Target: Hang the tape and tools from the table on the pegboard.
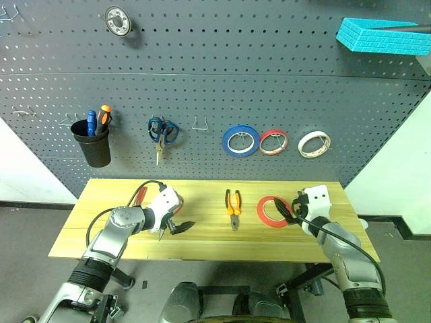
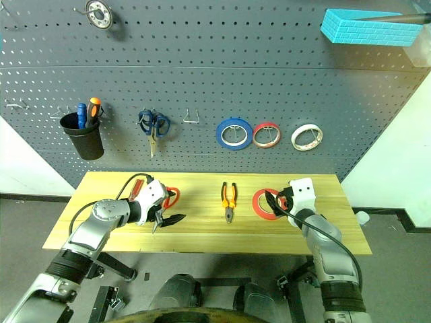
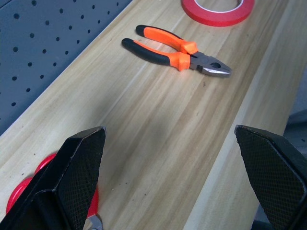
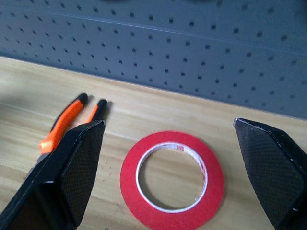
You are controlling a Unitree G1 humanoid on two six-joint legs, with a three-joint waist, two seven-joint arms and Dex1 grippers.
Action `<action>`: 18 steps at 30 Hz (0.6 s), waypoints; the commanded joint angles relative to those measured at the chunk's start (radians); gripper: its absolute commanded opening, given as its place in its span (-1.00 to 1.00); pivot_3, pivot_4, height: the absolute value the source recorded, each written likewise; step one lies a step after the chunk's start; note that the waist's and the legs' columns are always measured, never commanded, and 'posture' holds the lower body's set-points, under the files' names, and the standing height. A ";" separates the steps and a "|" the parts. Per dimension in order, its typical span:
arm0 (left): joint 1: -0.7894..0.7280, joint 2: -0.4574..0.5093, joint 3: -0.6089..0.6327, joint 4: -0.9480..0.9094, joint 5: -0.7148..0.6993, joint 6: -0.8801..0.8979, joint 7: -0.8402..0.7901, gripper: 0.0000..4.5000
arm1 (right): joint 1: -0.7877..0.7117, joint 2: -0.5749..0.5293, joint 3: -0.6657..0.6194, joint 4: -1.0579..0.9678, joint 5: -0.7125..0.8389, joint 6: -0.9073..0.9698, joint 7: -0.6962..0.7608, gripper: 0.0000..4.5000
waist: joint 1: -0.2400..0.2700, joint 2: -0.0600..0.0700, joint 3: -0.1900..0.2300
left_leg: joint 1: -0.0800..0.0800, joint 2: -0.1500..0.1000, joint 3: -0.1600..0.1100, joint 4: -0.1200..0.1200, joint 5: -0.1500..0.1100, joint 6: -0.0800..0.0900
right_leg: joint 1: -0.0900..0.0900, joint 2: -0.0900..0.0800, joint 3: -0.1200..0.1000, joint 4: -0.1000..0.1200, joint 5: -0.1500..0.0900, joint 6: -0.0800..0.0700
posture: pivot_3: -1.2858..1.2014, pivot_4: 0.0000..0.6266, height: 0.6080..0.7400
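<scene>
The tape (image 1: 272,210) is lying flat on the surface (image 1: 202,247), toward its right end, and the right pincer (image 1: 291,210) is being held just beside the ring's right edge with its two black fingers spread wide and nothing between them. In the right wrist view the ring (image 4: 171,179) is sitting between the two spread fingers (image 4: 67,177) and slightly ahead of them, so the pincer is being judged as already lined up on it. Being a flat ring with a wide hole, the tape offers no long axis; the band itself is the part to be pinched, and its low profile on the wood is being taken as the difficulty. The pliers (image 1: 233,208) are lying near the middle of the surface, between the two arms, with their long axis running from the pegboard (image 1: 202,81) side toward the robot, handles toward the board and jaws toward the near edge. The left pincer (image 1: 173,227) is being held over the left part of the surface, likewise spread and empty, well apart from the pliers. Red handles (image 3: 29,191), apparently those of the scissors, are lying just beside its left finger, largely hidden. A red handle (image 1: 141,195) behind the left wrist is probably the screwdriver. The right arm is therefore being judged the nearer one for the tape, and the left arm for the red-handled tools. On the pegboard, a bare hook (image 1: 199,124) is standing between the blue scissors (image 1: 161,133) and the blue roll (image 1: 240,141).
</scene>
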 commanded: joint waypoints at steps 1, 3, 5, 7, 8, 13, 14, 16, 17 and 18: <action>-0.018 -0.004 0.016 -0.022 -0.003 -0.010 0.016 1.00 | -0.022 0.008 0.010 -0.050 -0.012 0.032 -0.026 0.99 | 0.000 0.000 0.000 | 0.000 0.000 0.000 0.000 0.000 0.000 | 0.000 0.000 0.000 0.000 0.000 0.000 | 0.31 -1.00 0.05; -0.021 -0.011 0.027 -0.026 -0.009 -0.011 0.032 1.00 | -0.030 0.011 0.021 -0.067 -0.018 0.055 -0.037 0.99 | 0.000 0.000 0.000 | -0.002 0.000 0.000 0.001 0.000 0.000 | -0.002 0.000 0.000 0.001 0.000 0.000 | 0.31 -1.00 0.05; -0.018 -0.013 0.037 -0.045 -0.018 -0.004 0.041 1.00 | -0.034 0.012 0.028 -0.084 -0.020 0.071 -0.038 0.99 | -0.001 0.000 0.000 | -0.005 0.000 0.000 0.002 0.000 0.000 | -0.004 0.000 0.000 0.002 0.000 0.000 | 0.32 -1.00 0.05; -0.010 -0.009 0.040 -0.064 -0.021 -0.005 0.048 1.00 | -0.042 0.011 0.038 -0.091 -0.020 0.084 -0.035 0.99 | 0.000 0.000 0.000 | -0.006 0.000 0.000 0.002 0.000 0.000 | -0.006 0.000 0.000 0.004 0.000 0.000 | 0.32 -1.00 0.05; -0.003 -0.005 0.040 -0.078 -0.023 -0.003 0.049 1.00 | -0.044 0.009 0.045 -0.097 -0.020 0.090 -0.030 0.99 | 0.000 0.000 0.000 | -0.006 0.000 0.000 0.002 0.000 0.000 | -0.006 0.000 0.000 0.005 0.000 0.000 | 0.33 -1.00 0.05; 0.025 0.005 0.067 -0.153 -0.051 0.033 0.052 1.00 | -0.076 0.001 0.079 -0.077 -0.030 0.098 -0.007 0.99 | -0.001 0.000 0.000 | -0.005 0.000 0.000 0.003 0.000 0.000 | -0.005 0.000 0.000 0.008 0.000 0.000 | 0.33 -1.00 0.05; 0.025 0.004 0.072 -0.163 -0.057 0.041 0.053 1.00 | -0.098 0.003 0.084 -0.053 -0.035 0.098 -0.007 0.99 | -0.001 0.000 0.000 | -0.005 0.000 0.000 0.003 0.000 0.000 | -0.005 0.000 0.000 0.008 0.000 0.000 | 0.33 -1.00 0.05; 0.027 0.000 0.079 -0.190 -0.075 0.065 0.052 1.00 | -0.141 0.004 0.092 -0.012 -0.041 0.097 -0.002 0.99 | -0.001 0.000 0.000 | -0.003 0.000 0.000 0.003 0.000 0.000 | -0.005 0.000 0.000 0.009 0.000 0.000 | 0.33 -1.00 0.05; 0.026 -0.002 0.078 -0.205 -0.081 0.076 0.052 1.00 | -0.167 0.004 0.094 0.012 -0.045 0.095 0.000 0.99 | -0.002 0.000 0.000 | -0.003 0.000 0.000 0.003 0.000 0.000 | -0.006 0.000 0.000 0.009 0.000 0.000 | 0.33 -0.99 0.05; 0.024 -0.004 0.076 -0.217 -0.084 0.086 0.052 1.00 | -0.185 0.004 0.096 0.028 -0.048 0.094 0.002 0.99 | -0.002 0.000 0.000 | -0.003 0.000 0.000 0.003 0.000 0.000 | -0.006 0.000 0.000 0.009 0.000 0.000 | 0.33 -0.97 0.05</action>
